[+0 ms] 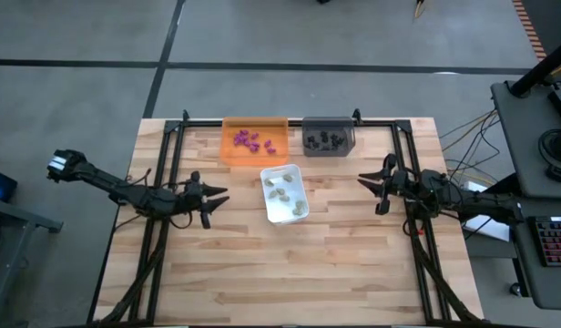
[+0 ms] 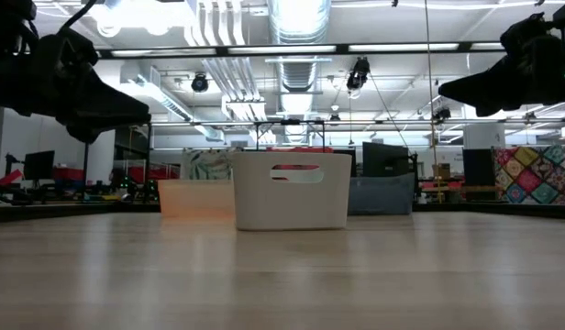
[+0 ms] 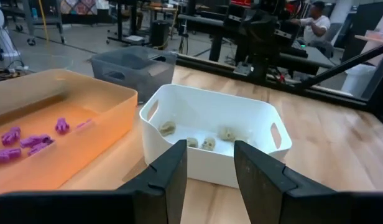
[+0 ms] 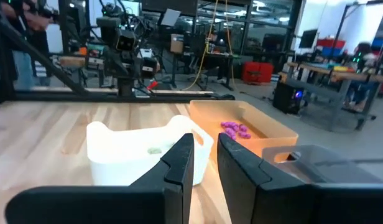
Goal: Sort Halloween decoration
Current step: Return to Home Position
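Observation:
The Halloween decoration lies sorted in three trays at the table's far middle. Purple pieces (image 1: 253, 140) rest on the floor of the orange tray (image 1: 229, 148). Black pieces (image 1: 326, 139) are in the grey tray (image 1: 308, 148). Pale skull-like pieces (image 3: 207, 143) sit in the white tray (image 1: 268, 210). My left gripper (image 1: 222, 194) hovers left of the white tray, pointing at it, open with nothing between its fingers (image 3: 173, 177). My right gripper (image 1: 362, 179) hovers right of the trays, open by a narrow gap and holding nothing.
A black metal frame (image 1: 262, 121) runs along the table's far edge and down both sides. Bare wood (image 1: 290, 273) stretches from the trays to the near edge. Beyond the table are benches, cables and people in the room.

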Tool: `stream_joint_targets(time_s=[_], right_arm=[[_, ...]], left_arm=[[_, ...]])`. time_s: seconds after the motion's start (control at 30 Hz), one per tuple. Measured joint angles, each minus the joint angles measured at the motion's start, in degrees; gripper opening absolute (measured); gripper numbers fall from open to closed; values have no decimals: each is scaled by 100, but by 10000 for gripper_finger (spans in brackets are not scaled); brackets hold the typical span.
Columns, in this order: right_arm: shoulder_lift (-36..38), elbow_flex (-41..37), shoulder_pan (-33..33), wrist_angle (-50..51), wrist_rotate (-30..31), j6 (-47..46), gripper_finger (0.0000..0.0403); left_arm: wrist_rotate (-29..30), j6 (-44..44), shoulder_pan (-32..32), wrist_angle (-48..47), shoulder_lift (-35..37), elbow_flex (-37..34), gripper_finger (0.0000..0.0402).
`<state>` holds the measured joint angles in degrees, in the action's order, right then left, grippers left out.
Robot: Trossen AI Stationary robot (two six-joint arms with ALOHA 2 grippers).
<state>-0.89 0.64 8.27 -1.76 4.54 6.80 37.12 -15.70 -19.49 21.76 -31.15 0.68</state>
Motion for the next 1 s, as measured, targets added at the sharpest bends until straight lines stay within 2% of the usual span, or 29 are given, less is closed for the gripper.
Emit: stream_joint_targets(time_s=[0.23,1.0], right_arm=[[-2,-2,0,4,-1,-320,59],[-2,-4,0,2,1,-333,68]], left_arm=[[-15,8,0,10,-138,36,115],[-28,14,0,3,-677,45,115]])
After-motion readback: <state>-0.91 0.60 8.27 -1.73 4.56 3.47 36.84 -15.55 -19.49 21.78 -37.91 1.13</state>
